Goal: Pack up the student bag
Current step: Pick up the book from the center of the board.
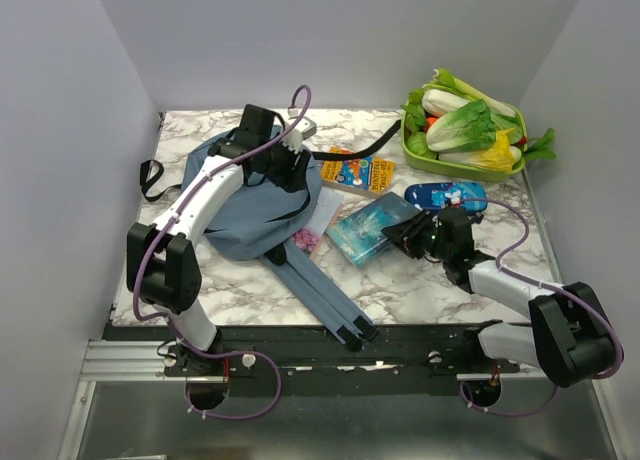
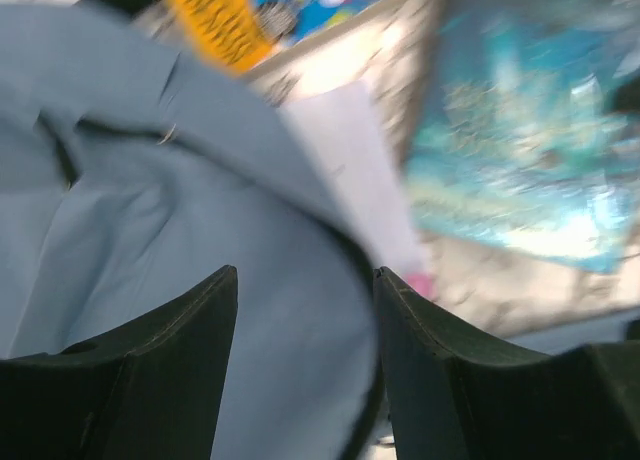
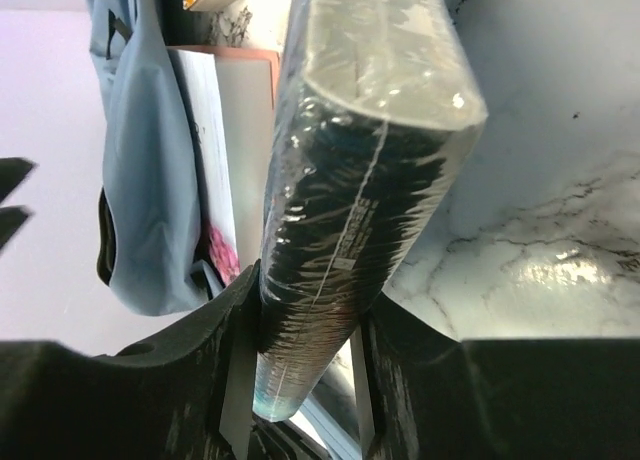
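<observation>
Right gripper (image 3: 310,325) clamped the slick book (image 3: 370,130) by an edge; it could twist loose. Left gripper (image 2: 305,315), jaws apart over the bag (image 2: 150,180) at the book's nine o'clock, seemingly held nothing, so the mouth might sag shut.

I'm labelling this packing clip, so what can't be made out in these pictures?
Top view: the left arm covers the top of the student bag; open or zipped, hidden.
Left wrist view: blur makes the yellow book unreadable.
Right wrist view: the wrapped book is edge-on, so its cover is unseen.
Top view: the pink item is too small to identify.
</observation>
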Motion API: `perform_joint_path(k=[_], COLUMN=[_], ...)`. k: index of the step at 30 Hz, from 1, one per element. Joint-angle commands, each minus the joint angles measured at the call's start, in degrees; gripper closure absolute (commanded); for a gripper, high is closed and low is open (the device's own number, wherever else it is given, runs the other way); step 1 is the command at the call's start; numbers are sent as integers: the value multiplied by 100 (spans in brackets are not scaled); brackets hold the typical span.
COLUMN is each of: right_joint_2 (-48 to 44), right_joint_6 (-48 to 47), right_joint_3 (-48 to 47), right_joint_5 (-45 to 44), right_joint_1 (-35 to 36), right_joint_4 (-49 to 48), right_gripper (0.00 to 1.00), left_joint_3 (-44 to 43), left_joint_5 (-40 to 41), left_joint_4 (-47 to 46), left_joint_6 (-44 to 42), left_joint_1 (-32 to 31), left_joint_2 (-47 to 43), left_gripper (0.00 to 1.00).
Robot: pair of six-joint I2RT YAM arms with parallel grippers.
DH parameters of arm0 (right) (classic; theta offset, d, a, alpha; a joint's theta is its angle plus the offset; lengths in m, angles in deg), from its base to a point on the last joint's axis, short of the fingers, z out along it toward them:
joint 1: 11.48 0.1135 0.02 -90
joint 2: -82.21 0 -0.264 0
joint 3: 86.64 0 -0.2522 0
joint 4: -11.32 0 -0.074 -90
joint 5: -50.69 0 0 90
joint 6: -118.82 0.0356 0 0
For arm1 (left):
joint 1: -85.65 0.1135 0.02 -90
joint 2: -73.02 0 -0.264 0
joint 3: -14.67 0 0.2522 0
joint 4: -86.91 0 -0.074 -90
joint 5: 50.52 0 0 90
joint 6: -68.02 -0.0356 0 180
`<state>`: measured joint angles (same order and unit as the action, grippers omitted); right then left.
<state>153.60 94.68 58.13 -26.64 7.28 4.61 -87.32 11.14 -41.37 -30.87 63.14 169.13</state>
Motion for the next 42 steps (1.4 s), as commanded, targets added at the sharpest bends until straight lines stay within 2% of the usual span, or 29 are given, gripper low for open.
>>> perform_joint_path(k=[1, 3, 7, 11, 12, 15, 19, 28, 33, 38, 42], right_joint_2=[-249, -240, -109, -108, -117, -178, -179, -56, -73, -170, -240], right_joint_6=[-513, -557, -496, -575, -575, -663, -707, -716, -715, -724, -716], right_joint_3=[-208, -182, -129, -85, -85, -59, -32, -15, 3, 29, 160], right_joint_5=[-493, -537, -485, -458, -449, -467, -484, -405, -405, -414, -423], right_joint_1=[31, 31, 31, 31, 31, 31, 31, 31, 31, 31, 40], right_joint_4=[895, 1035, 1054, 1036, 1036, 1106, 1124, 1001, 992, 1018, 993], right_gripper=[66, 68, 70, 70, 70, 70, 70, 70, 70, 70, 70], left_joint_3=[937, 1437, 1879, 2037, 2037, 2020, 1941, 2292, 2616, 2881, 2750], left_joint_5=[1330, 1532, 1533, 1551, 1507, 1165, 717, -57, 117, 838, 655], left_joint_4=[328, 178, 63, -86, -69, 36, 378, 336, 143, -341, -289], left_joint_6=[-1167, -1484, -1739, -1748, -1766, -1757, -1678, -1520, -1651, -1722, -1661], left_joint_1=[457, 518, 519, 528, 528, 536, 536, 528, 440, 431, 457], left_joint_2=[-83, -172, -251, -339, -357, -488, -787, -1578, -1561, -1438, -1578], left_gripper=[36, 36, 32, 17, 17, 18, 25, 23, 22, 22, 22])
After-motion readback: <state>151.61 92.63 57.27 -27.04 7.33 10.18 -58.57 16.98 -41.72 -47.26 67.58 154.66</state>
